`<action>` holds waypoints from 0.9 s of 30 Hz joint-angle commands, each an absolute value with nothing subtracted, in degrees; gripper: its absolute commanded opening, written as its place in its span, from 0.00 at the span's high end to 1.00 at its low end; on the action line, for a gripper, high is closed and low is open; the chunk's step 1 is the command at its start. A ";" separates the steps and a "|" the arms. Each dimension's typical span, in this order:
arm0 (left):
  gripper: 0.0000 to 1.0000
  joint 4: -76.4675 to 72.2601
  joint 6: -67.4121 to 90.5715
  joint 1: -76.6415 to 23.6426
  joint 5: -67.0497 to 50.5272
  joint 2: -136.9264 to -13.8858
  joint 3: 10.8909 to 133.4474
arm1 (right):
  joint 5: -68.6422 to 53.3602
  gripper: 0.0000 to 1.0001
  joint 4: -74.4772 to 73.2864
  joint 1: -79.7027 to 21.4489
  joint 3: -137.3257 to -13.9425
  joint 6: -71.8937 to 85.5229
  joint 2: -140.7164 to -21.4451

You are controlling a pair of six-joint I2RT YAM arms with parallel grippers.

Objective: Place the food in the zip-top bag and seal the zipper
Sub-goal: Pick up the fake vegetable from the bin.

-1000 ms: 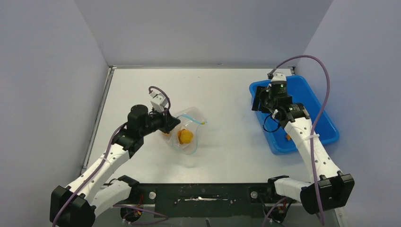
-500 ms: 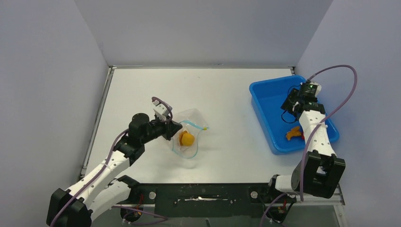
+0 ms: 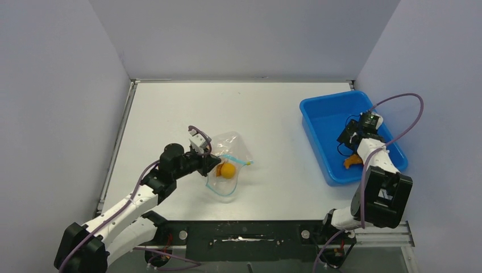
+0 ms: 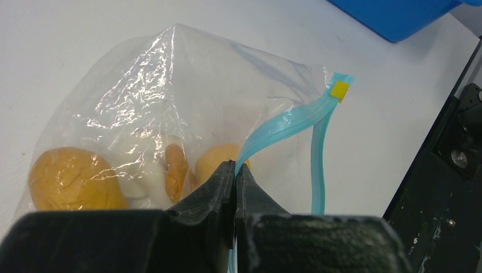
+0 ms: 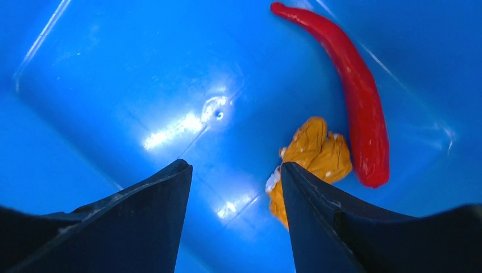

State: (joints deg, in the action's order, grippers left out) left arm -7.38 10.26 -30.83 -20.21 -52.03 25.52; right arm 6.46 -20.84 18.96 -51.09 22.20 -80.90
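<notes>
The clear zip-top bag (image 3: 226,165) lies on the table left of centre, its mouth open. Inside it are orange round fruits (image 4: 74,181) and a white lump (image 4: 148,182). My left gripper (image 4: 235,169) is shut on the light blue-green zipper (image 4: 284,126) near the mouth; it also shows in the top view (image 3: 215,162). My right gripper (image 5: 234,170) is open and empty, low inside the blue tray (image 3: 318,122). A slim red chili (image 5: 352,85) and a small orange bit (image 5: 312,153) lie on the tray floor just right of its fingers.
The blue tray stands at the table's right edge, close to the right wall. A black mounting rail (image 3: 244,233) runs along the near edge. Grey walls enclose the table on three sides.
My left gripper has pulled the bag toward the near side and slightly right. My right arm swung from the tray's left side to its right, then dipped lower toward the orange bit and chili.
</notes>
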 commanded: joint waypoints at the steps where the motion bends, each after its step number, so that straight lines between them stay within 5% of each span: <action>1: 1.00 -13.71 7.70 -33.13 -18.41 -52.44 25.76 | 7.66 0.38 -12.26 19.10 -52.18 13.14 -84.60; 7: 1.00 -15.50 7.73 -34.45 -17.59 -53.59 25.08 | 10.80 0.36 -16.15 19.27 -60.11 3.73 -90.37; 13: 1.00 -14.12 5.27 -37.13 -12.97 -53.42 24.67 | 13.58 0.44 -21.71 19.91 -63.13 4.42 -93.06; 24: 1.00 -14.86 6.21 -37.93 -8.83 -53.40 23.25 | 26.44 0.46 -29.86 17.57 -62.55 28.45 -92.67; 27: 1.00 -14.22 7.02 -38.23 -9.26 -53.73 23.80 | 28.85 0.37 -33.90 17.53 -64.82 30.77 -95.30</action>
